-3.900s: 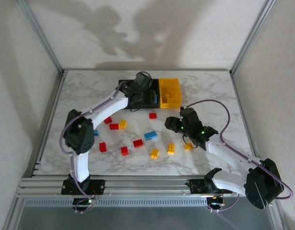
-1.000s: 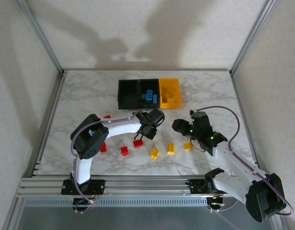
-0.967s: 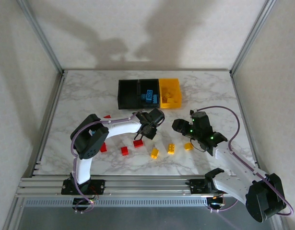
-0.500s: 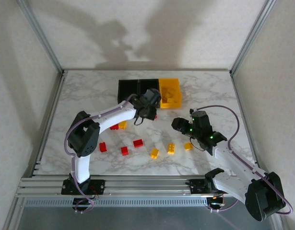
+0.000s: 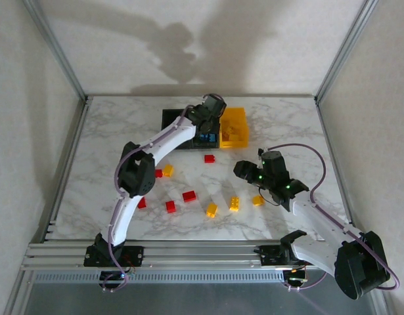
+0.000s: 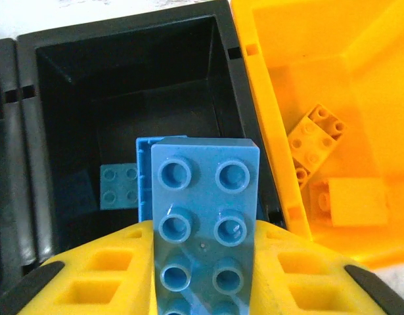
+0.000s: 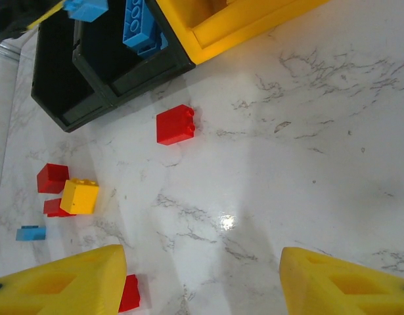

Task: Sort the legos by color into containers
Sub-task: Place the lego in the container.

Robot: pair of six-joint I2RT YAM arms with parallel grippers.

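Left wrist: left gripper [image 6: 203, 262] pinches a blue lego [image 6: 205, 197] by its near end, above the middle black bin [image 6: 123, 85], with more blue pieces on its floor. Top external: the wrist covers that grip. Right wrist: right gripper [image 7: 202, 275] fingers spread over the marble, red lego [image 7: 175, 124] beyond.

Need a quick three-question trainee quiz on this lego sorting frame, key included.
1. True or false: the left jaws hold a blue brick above the middle black bin.
2. The loose brick nearest the yellow bin is: A red, B yellow, C blue.
3. Fill in: the right jaws stand ___, with nothing between them.
Key: 1 true; 2 A; 3 open.
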